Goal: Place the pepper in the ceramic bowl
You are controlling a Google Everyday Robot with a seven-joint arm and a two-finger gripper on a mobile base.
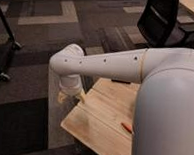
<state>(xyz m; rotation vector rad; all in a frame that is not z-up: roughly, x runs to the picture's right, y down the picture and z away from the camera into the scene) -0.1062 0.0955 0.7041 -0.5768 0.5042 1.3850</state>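
Pepper (127,127) on the bench (100,115) looks light, firm, slick; take it mid-body; pincer (70,96) hangs beside the bench's corner; it is partly open, not clenched.

Camera view, single. The lens looks steeply down from above and behind the arm (111,63), which lies very near it and fills the right side and centre of the frame. Farther off, the counter (100,120) occupies the lower centre, seen corner-on. The carpet (38,38) spreads across the left and top, with a chair (162,21) at upper right. The gripper (69,96) hangs left of centre, under the arm's bend, at the counter's left edge.
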